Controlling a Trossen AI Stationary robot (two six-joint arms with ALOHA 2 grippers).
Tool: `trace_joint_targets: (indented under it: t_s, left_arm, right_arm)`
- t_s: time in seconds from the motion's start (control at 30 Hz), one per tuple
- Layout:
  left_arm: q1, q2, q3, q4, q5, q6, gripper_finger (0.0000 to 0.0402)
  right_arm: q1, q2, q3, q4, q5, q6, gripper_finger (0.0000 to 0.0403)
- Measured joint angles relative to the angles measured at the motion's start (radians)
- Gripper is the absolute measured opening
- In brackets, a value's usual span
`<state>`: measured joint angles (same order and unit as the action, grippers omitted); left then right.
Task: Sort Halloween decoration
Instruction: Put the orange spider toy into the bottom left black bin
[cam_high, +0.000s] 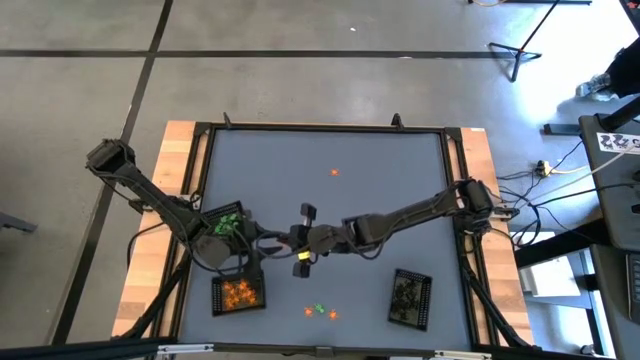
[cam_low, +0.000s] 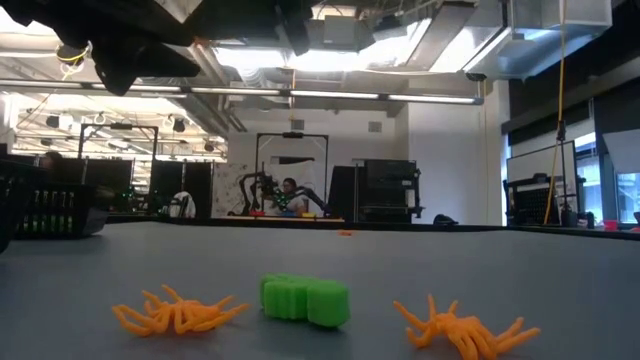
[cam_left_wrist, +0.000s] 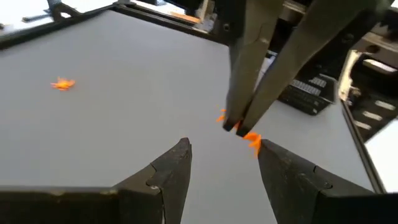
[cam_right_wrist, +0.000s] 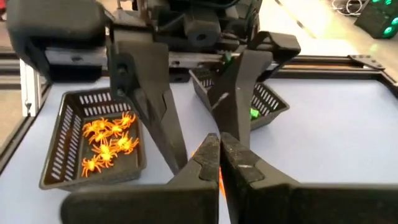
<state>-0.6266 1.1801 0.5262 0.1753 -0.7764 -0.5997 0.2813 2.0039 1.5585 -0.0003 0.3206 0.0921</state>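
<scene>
Left wrist view: looks like a mid-air handoff is going on.
The right gripper (cam_left_wrist: 239, 127) is pinching an orange trinket (cam_left_wrist: 252, 139) shut at frame centre, while the left gripper (cam_left_wrist: 224, 163) is waiting part open and empty just below; next it needs closing on it, then carrying to the orange tray (cam_right_wrist: 59, 158).

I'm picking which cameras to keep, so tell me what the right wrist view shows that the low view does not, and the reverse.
Only the right wrist view: the right claw shut on an orange trinket, the open left claw facing it, and a tray of orange spiders.
Only the low view: two orange spiders flanking a green trinket on the table, and people in the room behind.
Both: the tray with green trinkets.
</scene>
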Motion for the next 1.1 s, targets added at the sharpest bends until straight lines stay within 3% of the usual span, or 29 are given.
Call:
trace_joint_targets:
  t_s: [0.33,0.57,0.83,0.97,1.1]
  left_arm:
    - [0.0,0.0,0.0,-0.003,0.106,0.007,0.0179]
    - [0.0,0.0,0.0,-0.003,0.013,0.002,0.0179]
    - [0.0,0.0,0.0,-0.002,-0.019,0.004,0.0175]
    - [0.0,0.0,0.0,-0.008,-0.021,0.011,0.014]
    - [-0.001,0.0,0.0,-0.007,-0.024,0.057,0.0065]
  right_arm:
    - [0.0,0.01,-0.001,-0.007,0.0,-0.002,0.0002]
    - [0.0,0.01,-0.001,0.0,0.0,-0.001,0.0002]
    - [0.0,0.01,-0.001,-0.001,0.0,-0.002,0.0002]
    - [0.0,0.01,-0.001,-0.001,0.001,-0.002,0.0002]
    - [-0.001,0.01,-0.001,-0.001,0.0,-0.002,0.0003]
